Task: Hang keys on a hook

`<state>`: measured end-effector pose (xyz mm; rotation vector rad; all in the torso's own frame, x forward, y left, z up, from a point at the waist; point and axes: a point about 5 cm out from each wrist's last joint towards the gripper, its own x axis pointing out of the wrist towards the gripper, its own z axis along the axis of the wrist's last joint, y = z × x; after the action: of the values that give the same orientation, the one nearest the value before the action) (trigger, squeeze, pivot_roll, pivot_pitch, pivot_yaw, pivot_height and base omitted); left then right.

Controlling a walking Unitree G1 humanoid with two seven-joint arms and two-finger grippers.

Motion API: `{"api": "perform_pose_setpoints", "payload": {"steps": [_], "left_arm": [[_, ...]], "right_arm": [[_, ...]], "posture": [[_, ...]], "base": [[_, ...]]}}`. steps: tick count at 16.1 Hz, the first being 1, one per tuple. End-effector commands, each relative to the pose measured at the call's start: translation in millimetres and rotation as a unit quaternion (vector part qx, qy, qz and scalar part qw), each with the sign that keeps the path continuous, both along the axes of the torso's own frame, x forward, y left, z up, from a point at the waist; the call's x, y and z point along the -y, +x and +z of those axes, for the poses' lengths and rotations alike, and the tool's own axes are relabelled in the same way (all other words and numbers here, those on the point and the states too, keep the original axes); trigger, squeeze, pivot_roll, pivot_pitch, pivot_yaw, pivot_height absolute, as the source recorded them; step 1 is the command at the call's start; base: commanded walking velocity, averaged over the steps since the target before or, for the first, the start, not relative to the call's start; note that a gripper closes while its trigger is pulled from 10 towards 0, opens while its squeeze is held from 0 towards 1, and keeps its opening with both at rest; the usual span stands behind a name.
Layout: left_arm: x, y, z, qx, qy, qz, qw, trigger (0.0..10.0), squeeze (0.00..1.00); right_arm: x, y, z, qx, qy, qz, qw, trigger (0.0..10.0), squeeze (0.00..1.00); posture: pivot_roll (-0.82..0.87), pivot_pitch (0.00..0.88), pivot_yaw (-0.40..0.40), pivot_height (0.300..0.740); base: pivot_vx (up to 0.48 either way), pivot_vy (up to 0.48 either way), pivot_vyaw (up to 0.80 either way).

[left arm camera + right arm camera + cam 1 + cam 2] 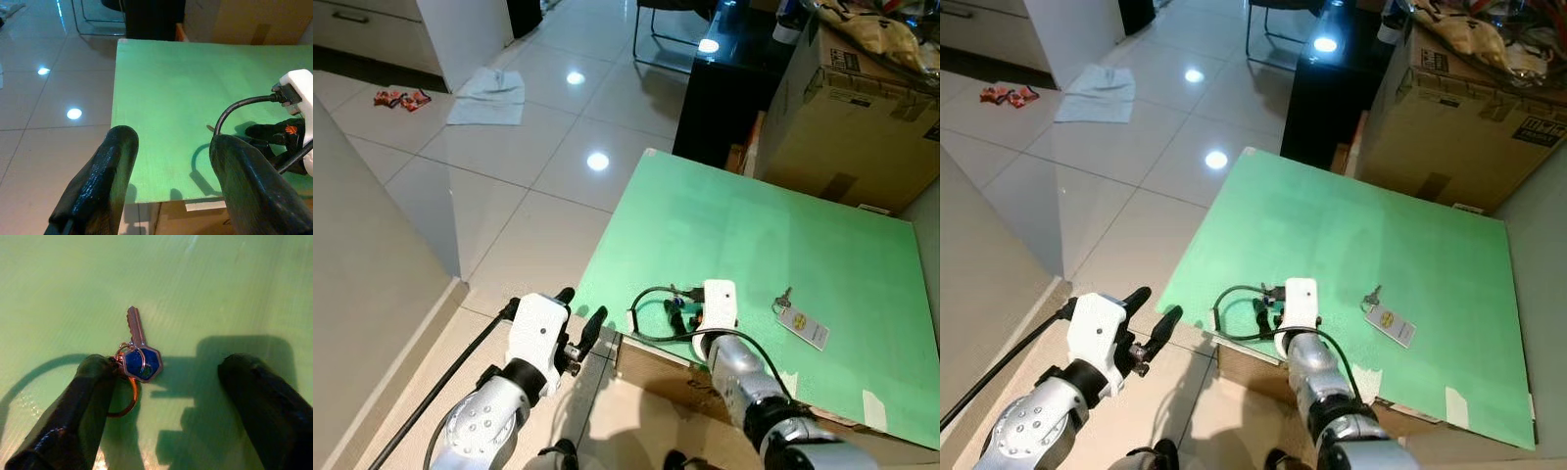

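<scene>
Black fingers of right gripper (171, 396) spread wide, low over green board (754, 235). Blue-headed key (139, 355) with orange ring lies flat on board between fingers, touching neither finger (83, 401). Key's white tag (800, 321) lies beside, to right. Left gripper (579, 318) open, off board edge, over tiled floor (558, 127).

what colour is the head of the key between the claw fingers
Blue, with a coppery metal rim and blade; the key shows best in the right wrist view.
</scene>
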<state>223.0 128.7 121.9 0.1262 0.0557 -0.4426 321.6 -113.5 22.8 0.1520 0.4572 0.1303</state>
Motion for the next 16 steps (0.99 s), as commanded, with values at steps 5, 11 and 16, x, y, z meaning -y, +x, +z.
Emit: {"api": "perform_pose_setpoints", "payload": {"steps": [5,11,16], "left_arm": [[4.3,1.5,-4.7,-0.008,0.007,-0.005,1.000,10.0,0.00],[6.0,9.0,-7.0,-0.005,0.011,-0.009,1.000,10.0,0.00],[13.1,31.0,-7.8,0.014,0.006,-0.014,1.000,10.0,0.00]], "right_arm": [[9.1,-12.0,-16.7,-0.054,0.018,-0.010,0.998,0.0,0.00],[5.0,-11.8,-13.9,-0.027,0.012,0.000,1.000,0.0,0.00],[-5.4,17.0,43.9,0.167,-0.090,0.041,0.981,0.0,0.00]], "posture": [[0.02,0.265,-0.047,0.740],[0.01,0.228,-0.043,0.740],[-0.01,0.131,-0.045,0.740]], "base": [[0.000,0.000,0.00],[0.000,0.000,0.00],[0.000,0.000,0.00]]}}
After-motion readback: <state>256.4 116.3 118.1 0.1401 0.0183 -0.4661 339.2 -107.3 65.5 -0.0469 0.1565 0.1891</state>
